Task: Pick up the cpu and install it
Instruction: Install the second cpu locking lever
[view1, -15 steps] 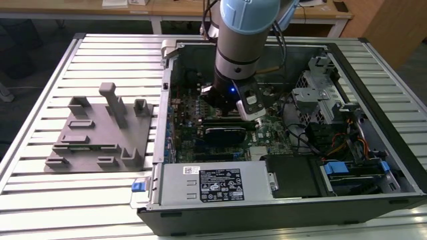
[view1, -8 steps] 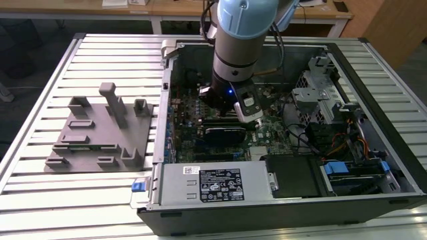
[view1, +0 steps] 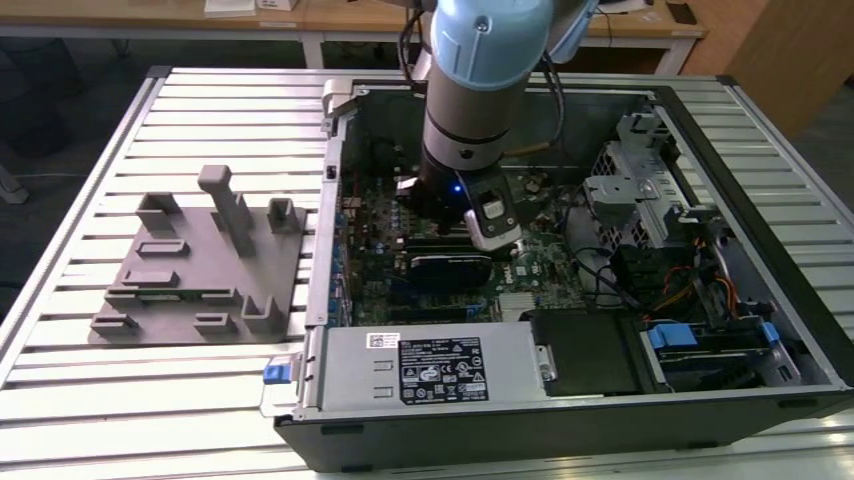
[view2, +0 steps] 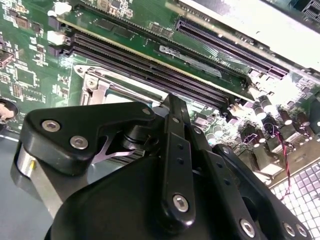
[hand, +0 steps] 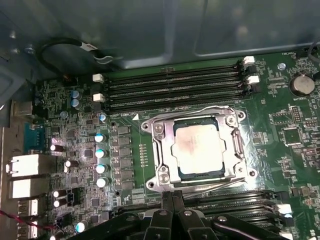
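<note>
Jaws beside cpu (hand: 197, 150) seated in socket (hand: 162, 172)

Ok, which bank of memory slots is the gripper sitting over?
The bank on the gripper's side of the cpu; its black linkage covers those slots. The white-clipped bank beyond the socket lies uncovered.

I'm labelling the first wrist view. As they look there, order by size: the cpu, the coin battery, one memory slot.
Largest to smallest as they look:
1. cpu, sitting in the socket frame
2. memory slot, long but thin, so its place against the cpu is unsure
3. coin battery
</note>
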